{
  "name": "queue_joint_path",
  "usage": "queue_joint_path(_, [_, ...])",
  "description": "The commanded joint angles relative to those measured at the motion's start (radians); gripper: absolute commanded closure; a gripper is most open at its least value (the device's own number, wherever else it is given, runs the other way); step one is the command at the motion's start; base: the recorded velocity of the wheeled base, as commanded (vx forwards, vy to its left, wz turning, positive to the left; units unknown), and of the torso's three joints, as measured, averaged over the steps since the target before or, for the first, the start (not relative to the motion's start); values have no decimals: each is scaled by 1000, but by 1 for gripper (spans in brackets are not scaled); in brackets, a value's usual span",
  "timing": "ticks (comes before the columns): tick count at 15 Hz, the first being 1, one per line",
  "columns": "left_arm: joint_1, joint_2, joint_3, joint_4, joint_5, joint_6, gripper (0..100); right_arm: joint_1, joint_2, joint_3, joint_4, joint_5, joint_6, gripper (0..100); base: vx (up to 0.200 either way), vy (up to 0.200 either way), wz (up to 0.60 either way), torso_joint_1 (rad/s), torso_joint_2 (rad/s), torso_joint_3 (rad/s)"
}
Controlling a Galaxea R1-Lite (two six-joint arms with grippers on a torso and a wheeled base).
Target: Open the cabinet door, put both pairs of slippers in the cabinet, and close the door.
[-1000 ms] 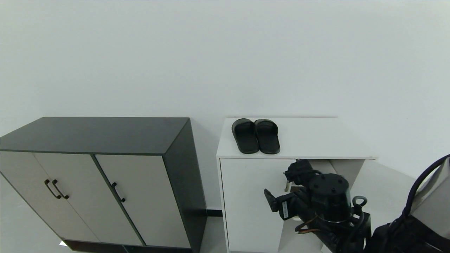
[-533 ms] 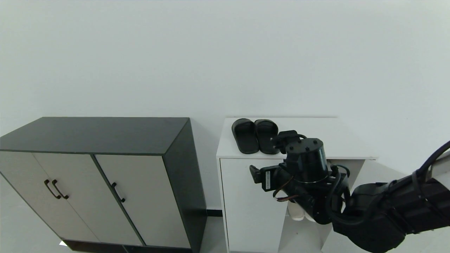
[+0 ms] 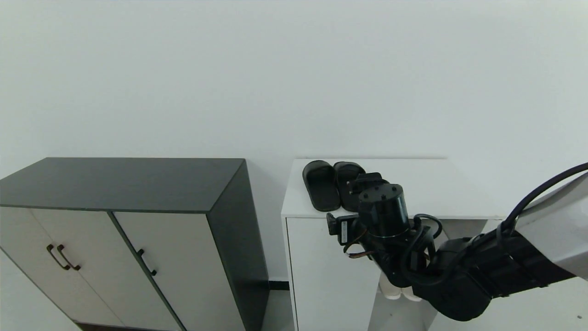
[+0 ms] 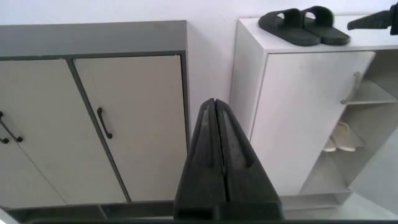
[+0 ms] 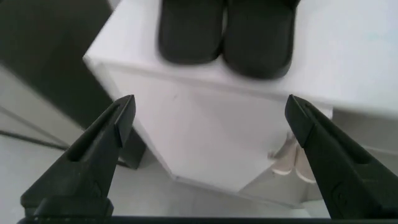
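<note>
- Head view: pair of black slippers [image 3: 331, 185] lies side by side on top of the white cabinet [image 3: 321, 271], nr its front-left corner.
- Right gripper [image 3: 363, 180] hangs at top-edge level, just beside the pair's right-hand slipper; whether it touches can't be told from this angle.
- Right wrist view: right gripper [image 5: 209, 102] w/ fingers [image 5: 93, 162] spread wide, nothing between them. Black slippers [image 5: 227, 25] lie straight ahead on the white top, apart from the tips.
- White cabinet's left door panel [image 4: 311, 118] is shut, handle [image 4: 353, 88] at its right edge. Right half stands open, shelves showing.
- Pair of white slippers [image 4: 346, 137] sits inside that open half on a lower shelf. In head view they [image 3: 398, 292] peek out below the right arm.
- Left wrist view: left gripper [image 4: 215, 104] w/ fingers pressed flat together, holding nothing, well back from both cabinets, roughly facing the gap between them.
- Dark cabinet [image 3: 124, 184] stands to the left of the white one, near but apart. Its grey doors [image 3: 161, 266] are closed, w/ black handles [image 3: 146, 262].
- Plain white wall [image 3: 294, 78] behind both units.
</note>
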Motion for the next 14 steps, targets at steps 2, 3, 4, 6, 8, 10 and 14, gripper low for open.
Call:
queue_joint_path(2, [1, 1, 0, 0, 0, 0, 100, 2, 9, -1, -1, -2, 0, 0, 200, 0, 0, 12, 2, 0])
queue_joint_path(3, [1, 1, 0, 0, 0, 0, 100, 0, 10, -1, -1, -1, 0, 0, 200, 0, 0, -2, 7, -2])
queue_joint_path(4, [1, 1, 0, 0, 0, 0, 100, -4, 15, -3, -1, -1, 0, 0, 200, 0, 0, -2, 7, 2])
queue_joint_path(6, [1, 1, 0, 0, 0, -2, 100, -7, 35, -3, -7, -1, 0, 0, 200, 0, 0, 2, 2, 2])
queue_joint_path(8, [1, 1, 0, 0, 0, -2, 100, -12, 61, -6, -34, -1, 0, 0, 0, 0, 0, 0, 0, 0])
queue_joint_path(10, [1, 1, 0, 0, 0, -3, 100, -18, 102, -41, -44, -1, -1, 0, 0, 0, 0, 0, 0, 0])
queue_joint_path(14, [1, 1, 0, 0, 1, -3, 100, -75, 194, -165, -43, 2, -40, 0, 0, 0, 0, 0, 0, 0])
